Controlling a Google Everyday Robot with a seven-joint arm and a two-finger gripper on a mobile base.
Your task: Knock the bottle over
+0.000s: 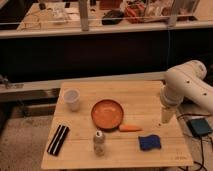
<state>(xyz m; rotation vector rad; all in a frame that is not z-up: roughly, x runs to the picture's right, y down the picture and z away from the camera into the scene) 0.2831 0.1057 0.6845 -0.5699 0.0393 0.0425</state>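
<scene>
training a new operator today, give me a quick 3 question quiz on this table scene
1. True or false: the bottle stands upright on the table.
2. Which lies nearest the bottle? A) cup B) plate C) sponge
3. Fill in: the gripper hangs over the table's ___ side as the picture shows it, apart from the bottle.

Key
1. True.
2. B; the cup and the sponge lie farther off.
3. Right.
</scene>
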